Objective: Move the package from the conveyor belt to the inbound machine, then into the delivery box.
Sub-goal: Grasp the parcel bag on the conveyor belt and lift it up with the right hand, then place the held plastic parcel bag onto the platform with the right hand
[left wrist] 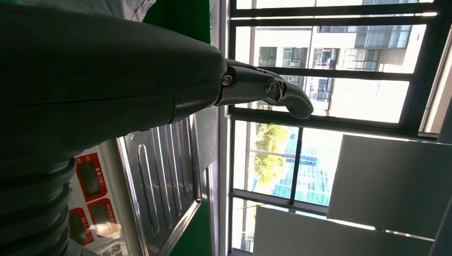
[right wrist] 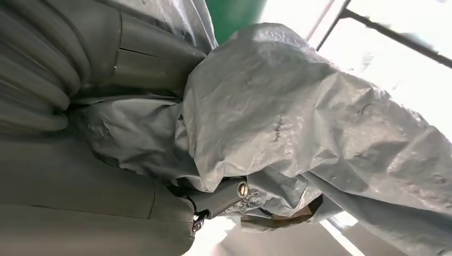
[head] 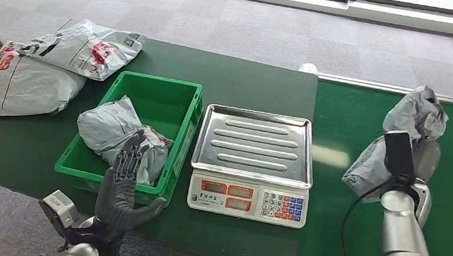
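I've got the right hand (right wrist: 160, 160) clamped on the grey package (head: 414, 126) over the conveyor belt (head: 344, 130), right of the empty scale (head: 253, 145), left hand (head: 123, 181) spread idle, so weighing and the green box (head: 178, 94) remain.

A crumpled grey plastic package (right wrist: 298, 122) takes up the centre and right of the frame, its wrinkled skin catching bright light along the upper right. The right robot hand (right wrist: 106, 160) enters from the left edge: a grey ribbed cover at upper left, broad smooth grey casing below it, and a darker finger (right wrist: 221, 196) with a small screw head pressed up against the underside of the package at lower centre. The package is bunched against the hand's casing, held there. A strip of green surface (right wrist: 234, 13) shows at top centre. A brownish patch sits under the package at lower centre.
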Controlling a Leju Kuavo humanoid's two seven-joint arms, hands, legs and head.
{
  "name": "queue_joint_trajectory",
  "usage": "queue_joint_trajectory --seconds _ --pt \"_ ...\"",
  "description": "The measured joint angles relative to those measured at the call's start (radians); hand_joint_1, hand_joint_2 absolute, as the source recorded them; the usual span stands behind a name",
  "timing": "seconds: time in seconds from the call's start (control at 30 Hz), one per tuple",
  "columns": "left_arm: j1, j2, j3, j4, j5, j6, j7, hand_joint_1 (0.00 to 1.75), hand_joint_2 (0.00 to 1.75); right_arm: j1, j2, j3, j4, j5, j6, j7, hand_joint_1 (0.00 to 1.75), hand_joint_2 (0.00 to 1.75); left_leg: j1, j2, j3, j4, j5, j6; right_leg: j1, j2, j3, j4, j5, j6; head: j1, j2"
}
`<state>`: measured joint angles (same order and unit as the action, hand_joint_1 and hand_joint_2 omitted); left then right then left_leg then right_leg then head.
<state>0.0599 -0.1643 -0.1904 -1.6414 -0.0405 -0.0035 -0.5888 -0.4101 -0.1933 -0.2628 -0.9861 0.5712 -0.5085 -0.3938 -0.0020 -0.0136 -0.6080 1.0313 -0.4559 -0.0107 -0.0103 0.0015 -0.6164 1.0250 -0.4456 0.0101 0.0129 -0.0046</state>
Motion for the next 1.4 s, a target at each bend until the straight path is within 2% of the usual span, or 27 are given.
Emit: queue_joint_trajectory --seconds 0.1,0.23,0.37,0.43,0.63,0.87,1.0,1.2,1.4 --pt "-0.025 0.000 0.000 0.014 -0.001 0.002 -0.005 0.00 1.75 0.001 0.041 0.073 -0.153 -0.002 0.020 0.010 1.75 1.75 0.000 0.002 0.001 0.000 0.000 0.000 0.000 0.002 0.000 0.000 0.000 0.000 0.000 0.000" --pt "-0.052 0.001 0.000 0.034 -0.001 -0.002 -0.013 0.00 1.75 -0.004 0.083 0.172 -0.273 -0.002 0.073 -0.016 1.75 1.75 0.001 0.001 0.001 0.000 0.001 -0.001 0.000 0.001 0.000 0.001 0.000 -0.001 0.000 0.000" --pt "-0.111 0.002 -0.004 0.081 0.002 -0.021 -0.022 0.00 1.75 -0.047 0.148 0.357 -0.328 0.020 0.273 0.028 1.75 1.75 0.001 0.004 0.001 0.000 0.002 -0.003 0.001 0.004 -0.001 0.001 0.002 -0.003 0.000 0.000" --pt "-0.131 0.002 -0.006 0.101 0.004 -0.026 -0.024 0.00 1.75 -0.070 0.170 0.431 -0.327 0.026 0.327 0.047 1.75 1.75 0.001 0.002 0.001 0.000 0.003 -0.004 0.001 0.002 -0.002 0.001 0.002 -0.003 0.000 0.000" --pt "-0.152 0.002 -0.006 0.129 0.005 -0.037 -0.025 0.00 1.75 -0.139 0.197 0.563 -0.272 0.111 0.461 0.127 1.75 1.75 0.002 0.003 0.000 0.000 0.003 -0.004 0.002 0.003 -0.002 0.001 0.003 -0.004 0.000 0.000" --pt "-0.160 0.002 -0.006 0.142 -0.001 -0.037 -0.018 0.00 1.75 -0.214 0.239 0.646 -0.157 0.136 0.541 0.142 1.75 1.75 0.002 0.003 -0.001 0.000 0.003 -0.005 0.002 0.003 -0.003 0.001 0.003 -0.005 0.000 0.000" --pt "-0.164 0.000 -0.006 0.134 -0.008 -0.024 0.009 0.00 1.75 -0.281 0.301 0.691 -0.012 0.153 0.581 0.177 0.03 1.75 0.003 0.005 -0.001 0.000 0.004 -0.005 0.003 0.004 -0.004 0.001 0.003 -0.005 0.000 0.000" --pt "-0.164 0.000 -0.005 0.121 -0.008 -0.014 0.036 0.00 1.75 -0.370 0.362 0.765 0.217 0.284 0.566 0.313 0.00 1.75 0.004 0.003 -0.001 0.000 0.004 -0.006 0.004 0.003 -0.004 0.001 0.003 -0.005 0.000 0.000" --pt "-0.162 0.000 -0.004 0.110 -0.008 -0.008 0.041 0.00 1.75 -0.395 0.382 0.777 0.338 0.242 0.579 0.221 0.00 1.75 0.004 0.002 -0.001 0.000 0.004 -0.006 0.003 0.003 -0.004 0.001 0.004 -0.006 0.000 0.000"
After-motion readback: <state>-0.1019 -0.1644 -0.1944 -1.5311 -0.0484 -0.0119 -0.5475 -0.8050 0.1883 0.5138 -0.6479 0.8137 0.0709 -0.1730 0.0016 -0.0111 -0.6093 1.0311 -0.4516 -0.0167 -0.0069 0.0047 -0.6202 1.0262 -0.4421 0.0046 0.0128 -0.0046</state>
